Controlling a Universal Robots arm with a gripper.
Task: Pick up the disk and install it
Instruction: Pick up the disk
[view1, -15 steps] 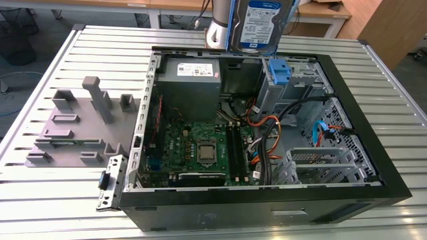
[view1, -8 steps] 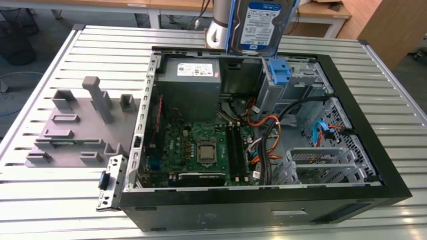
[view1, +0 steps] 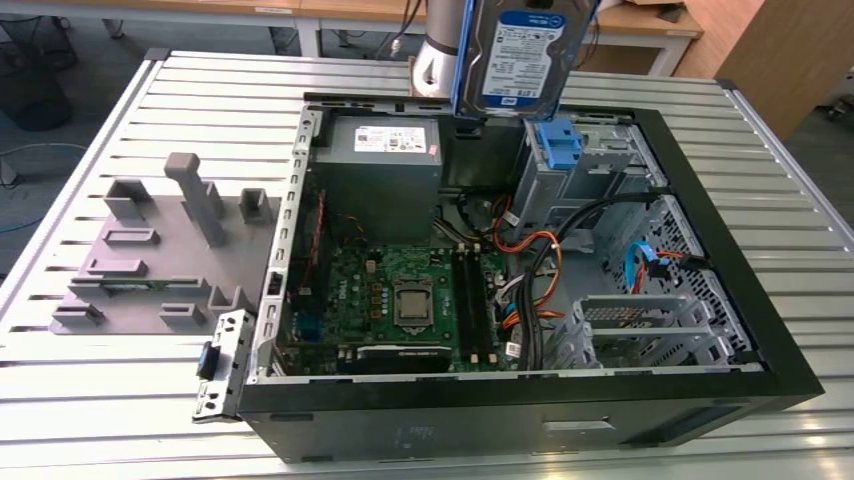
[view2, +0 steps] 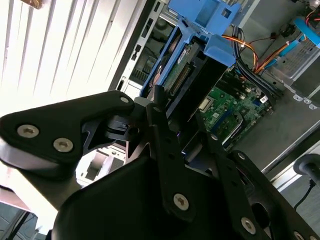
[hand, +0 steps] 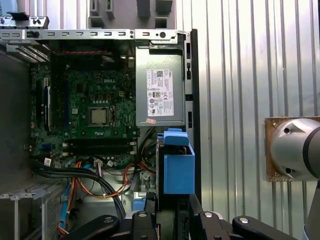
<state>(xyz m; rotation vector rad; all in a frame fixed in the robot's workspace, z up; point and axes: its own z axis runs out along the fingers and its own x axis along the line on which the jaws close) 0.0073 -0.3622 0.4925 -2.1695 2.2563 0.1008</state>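
Okay, pickup done: my pincer is clenched on the disk, holding it upright over the open computer case (back corner, above the blue bracket). Not seated yet, so install remains.

a slatted silver aluminium table stands on a grey-blue carpet floor; pale wooden desks line the far side, a light wooden cabinet at the exterior view's right.
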